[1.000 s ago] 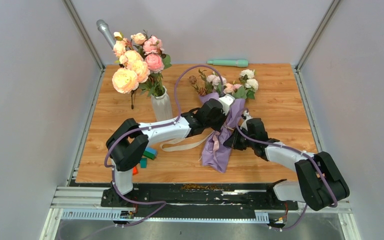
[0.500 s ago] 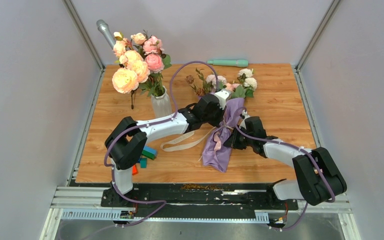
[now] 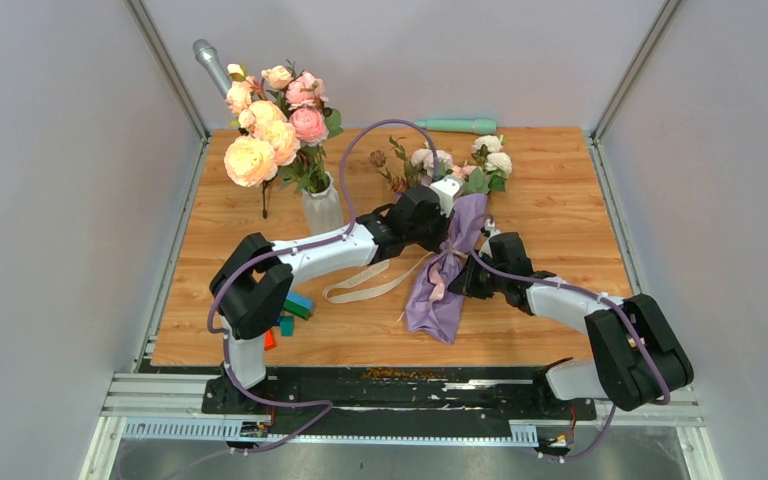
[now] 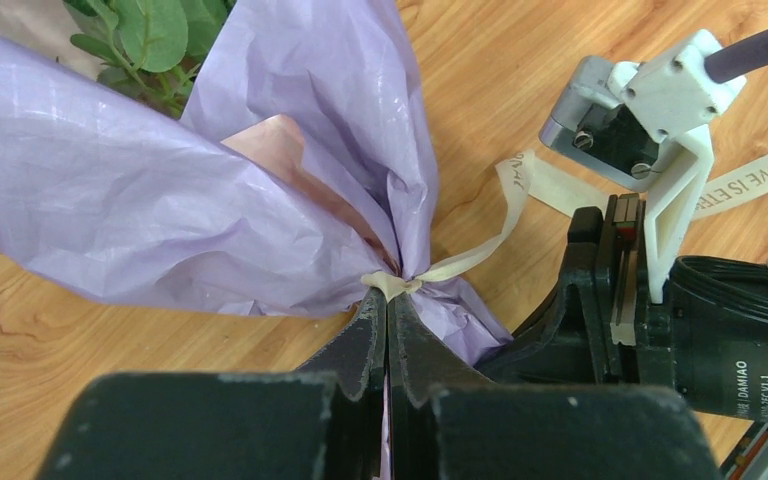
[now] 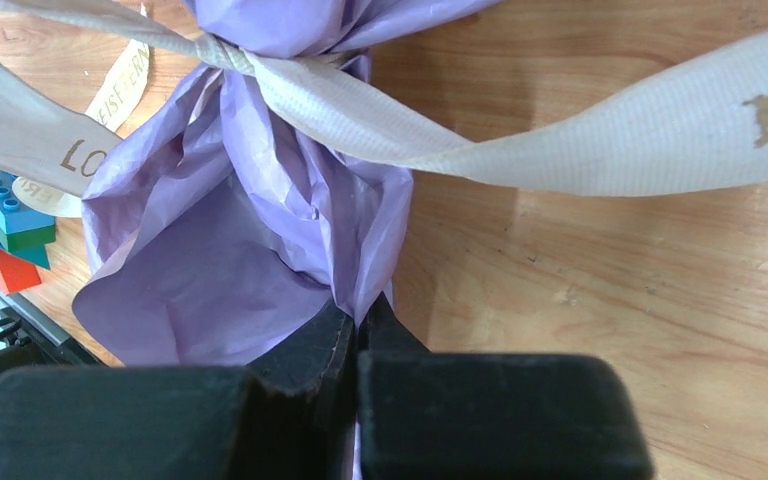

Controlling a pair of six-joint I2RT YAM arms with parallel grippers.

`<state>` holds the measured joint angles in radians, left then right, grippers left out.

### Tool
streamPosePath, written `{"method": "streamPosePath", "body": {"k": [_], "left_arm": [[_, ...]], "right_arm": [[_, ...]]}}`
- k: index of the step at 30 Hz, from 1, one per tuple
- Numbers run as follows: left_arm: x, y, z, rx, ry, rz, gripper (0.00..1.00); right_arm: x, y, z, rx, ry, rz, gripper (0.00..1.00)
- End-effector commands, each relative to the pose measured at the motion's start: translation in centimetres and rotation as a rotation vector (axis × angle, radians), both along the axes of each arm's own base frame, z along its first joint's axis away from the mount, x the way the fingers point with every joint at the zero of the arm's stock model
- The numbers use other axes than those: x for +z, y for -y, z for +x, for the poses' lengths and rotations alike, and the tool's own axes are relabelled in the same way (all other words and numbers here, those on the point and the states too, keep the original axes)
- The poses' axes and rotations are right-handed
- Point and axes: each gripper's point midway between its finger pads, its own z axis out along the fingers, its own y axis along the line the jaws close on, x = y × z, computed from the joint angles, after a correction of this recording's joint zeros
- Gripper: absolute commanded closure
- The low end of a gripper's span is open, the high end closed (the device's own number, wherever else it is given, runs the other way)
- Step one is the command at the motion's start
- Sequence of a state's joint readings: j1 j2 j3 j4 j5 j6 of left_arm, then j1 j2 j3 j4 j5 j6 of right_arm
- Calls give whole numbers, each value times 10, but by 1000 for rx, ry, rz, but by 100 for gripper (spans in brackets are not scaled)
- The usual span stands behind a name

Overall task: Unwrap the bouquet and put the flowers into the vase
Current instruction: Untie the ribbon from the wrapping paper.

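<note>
Here we are at the knot: the bouquet (image 3: pixel 447 285) of small white and pale pink roses in lilac paper lies mid-counter (image 3: pixel 560 220), long axis running near to far, heads pointing away, paper tail toward the arms. The left end effector (image 4: pixel 387 305) comes in from the left, fingers pressed together right at the beige ribbon (image 5: pixel 580 150) knot, a sliver of pink between them, and I judge it has a pinch of ribbon. The right end effector (image 5: pixel 358 315) is clamped on the lilac skirt just below that knot. Both arms lie low and stretched inward. The slim white ribbed vase (image 3: pixel 323 213) stands well off to the left.
</note>
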<state>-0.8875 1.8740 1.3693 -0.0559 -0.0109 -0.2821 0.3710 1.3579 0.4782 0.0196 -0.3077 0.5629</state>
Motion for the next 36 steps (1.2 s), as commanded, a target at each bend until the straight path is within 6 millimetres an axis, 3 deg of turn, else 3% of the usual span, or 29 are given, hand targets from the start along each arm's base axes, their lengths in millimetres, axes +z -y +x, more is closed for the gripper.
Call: {"method": "streamPosePath", "body": {"k": [1,13,22,30,36], "left_arm": [[94,18,27,21,171,-192,100],[118,30,32,10,193,-248,100],[118,44,26,-15,167,-283,100],[146,57,22,-40,195,-337,100],[122,57,18,-42,167,-284,100]], "right_arm": [[-26,23,-16,-18,-76,-131,100],[-25,24,-16,-21,-73,-132,100],[-21,24,-15,-24,-52,-129,100],[-21,25,-16,-27,-47,-128,100],[-7,22,-13,-23,7,-99,100]]}}
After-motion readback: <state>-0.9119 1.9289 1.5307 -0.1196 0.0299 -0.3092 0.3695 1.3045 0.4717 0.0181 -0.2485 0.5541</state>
